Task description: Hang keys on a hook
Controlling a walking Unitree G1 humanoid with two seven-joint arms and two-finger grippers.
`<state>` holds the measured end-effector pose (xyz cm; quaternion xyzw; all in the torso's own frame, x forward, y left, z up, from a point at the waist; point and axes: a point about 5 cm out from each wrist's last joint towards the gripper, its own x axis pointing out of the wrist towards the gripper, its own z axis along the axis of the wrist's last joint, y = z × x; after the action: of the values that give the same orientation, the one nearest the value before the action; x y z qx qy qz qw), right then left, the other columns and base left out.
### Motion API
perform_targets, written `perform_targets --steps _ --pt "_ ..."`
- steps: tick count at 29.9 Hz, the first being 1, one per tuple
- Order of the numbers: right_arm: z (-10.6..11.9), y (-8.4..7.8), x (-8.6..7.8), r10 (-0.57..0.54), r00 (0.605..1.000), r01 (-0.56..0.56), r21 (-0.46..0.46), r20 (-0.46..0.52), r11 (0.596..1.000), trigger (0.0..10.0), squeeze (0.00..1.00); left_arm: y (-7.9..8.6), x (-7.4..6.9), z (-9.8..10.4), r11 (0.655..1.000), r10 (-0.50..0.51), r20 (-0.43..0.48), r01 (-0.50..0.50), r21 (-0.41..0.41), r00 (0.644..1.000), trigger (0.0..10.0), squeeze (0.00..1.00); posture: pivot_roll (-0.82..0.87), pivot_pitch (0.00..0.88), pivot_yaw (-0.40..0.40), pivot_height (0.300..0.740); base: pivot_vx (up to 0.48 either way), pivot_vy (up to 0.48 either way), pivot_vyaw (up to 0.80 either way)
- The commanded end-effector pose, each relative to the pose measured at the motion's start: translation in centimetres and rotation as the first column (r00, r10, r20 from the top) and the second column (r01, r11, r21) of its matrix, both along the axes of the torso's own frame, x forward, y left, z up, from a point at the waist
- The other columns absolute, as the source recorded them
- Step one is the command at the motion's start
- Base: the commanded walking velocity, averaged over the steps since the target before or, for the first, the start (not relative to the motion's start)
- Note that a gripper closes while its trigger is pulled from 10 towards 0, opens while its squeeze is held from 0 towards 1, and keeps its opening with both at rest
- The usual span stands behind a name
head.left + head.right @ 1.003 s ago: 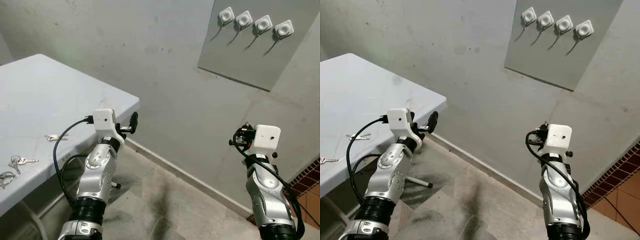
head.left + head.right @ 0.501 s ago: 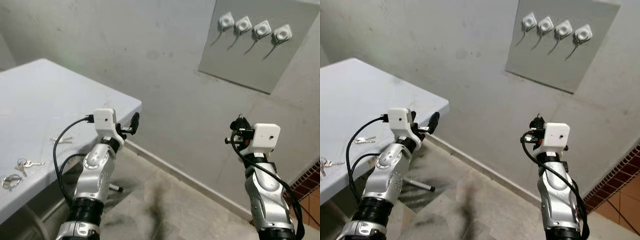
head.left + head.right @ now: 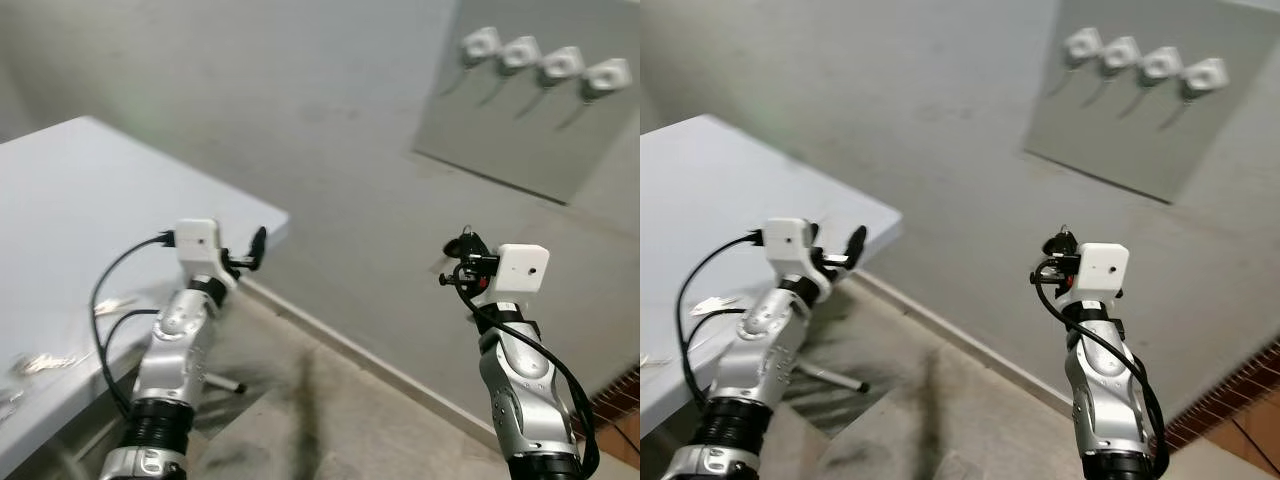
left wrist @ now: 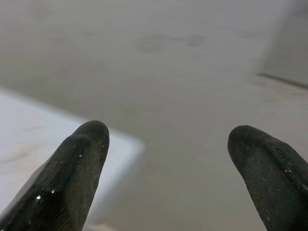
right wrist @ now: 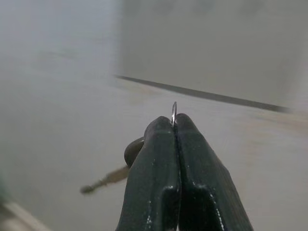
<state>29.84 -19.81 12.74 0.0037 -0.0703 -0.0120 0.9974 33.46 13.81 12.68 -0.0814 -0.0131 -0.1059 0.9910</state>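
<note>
Keys (image 5: 113,177) pinched in the right tool (image 5: 174,126), held up in front of the wall

The keys look like a thin metal ring edge poking out just past the fingertips (image 5: 161,139), with one pale key dangling off to the side below them, pretty blurry so I can't count more than that one. The right tool's fingers are pressed fully together on that ring. Well above and ahead of it there's a grey panel (image 3: 530,120) with four white hooks (image 3: 541,66) in a row. The left tool (image 4: 166,144) is spread wide with nothing between its fingers, hovering short of the corner of the white worktop (image 3: 70,200). Some more keys (image 3: 40,363) lie on the worktop behind it, too smeared to count.
</note>
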Motion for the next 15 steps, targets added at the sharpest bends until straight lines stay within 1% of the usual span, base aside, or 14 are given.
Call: perform_targets --steps 1,7,8,12,13,14,15 --pt "0.42 -0.09 0.08 -0.002 1.0 0.002 0.01 0.021 1.0 10.0 0.0 -0.47 0.05 0.43 0.999 -0.032 0.011 0.032 0.032 0.999 10.0 0.0 0.06 0.0 -0.054 0.74 0.424 0.0 -0.72" --pt "0.32 -0.15 0.05 -0.002 1.0 0.002 0.004 0.013 1.0 10.0 0.0 -0.61 -0.07 0.42 0.999 -0.038 0.007 0.038 0.036 0.999 10.0 0.0 0.06 0.0 -0.057 0.74 0.428 0.0 -0.66" --pt "0.46 -0.13 0.02 -0.005 1.0 0.005 0.009 0.029 1.0 10.0 0.0 -0.62 -0.09 0.41 0.999 -0.039 0.006 0.039 0.035 0.999 10.0 0.0 0.06 0.0 -0.057 0.74 0.428 0.0 0.0" --pt "0.51 -0.17 0.09 -0.01 1.0 0.01 0.003 0.025 1.0 10.0 0.0 -0.65 -0.14 0.41 0.999 -0.038 0.007 0.037 0.033 0.999 10.0 0.0 0.06 0.0 -0.059 0.74 0.424 0.0 0.0" --pt "0.57 -0.12 0.12 -0.003 1.0 0.002 0.005 0.029 1.0 10.0 0.0 -0.67 -0.18 0.37 0.999 -0.029 0.003 0.029 0.026 1.0 10.0 0.0 0.06 0.0 -0.061 0.74 0.0 0.0 0.0" --pt "0.55 -0.06 0.14 0.003 1.0 -0.003 0.009 0.026 1.0 10.0 0.0 -0.77 -0.24 0.39 0.999 -0.036 0.003 0.036 0.0 0.999 10.0 0.0 0.06 0.0 -0.061 0.74 0.0 0.0 0.0" --pt "0.55 -0.06 0.14 0.003 1.0 -0.003 0.009 0.026 1.0 10.0 0.0 -0.77 -0.24 0.39 0.999 -0.036 0.003 0.036 0.0 0.999 10.0 0.0 0.06 0.0 -0.061 0.74 0.0 0.0 0.0"
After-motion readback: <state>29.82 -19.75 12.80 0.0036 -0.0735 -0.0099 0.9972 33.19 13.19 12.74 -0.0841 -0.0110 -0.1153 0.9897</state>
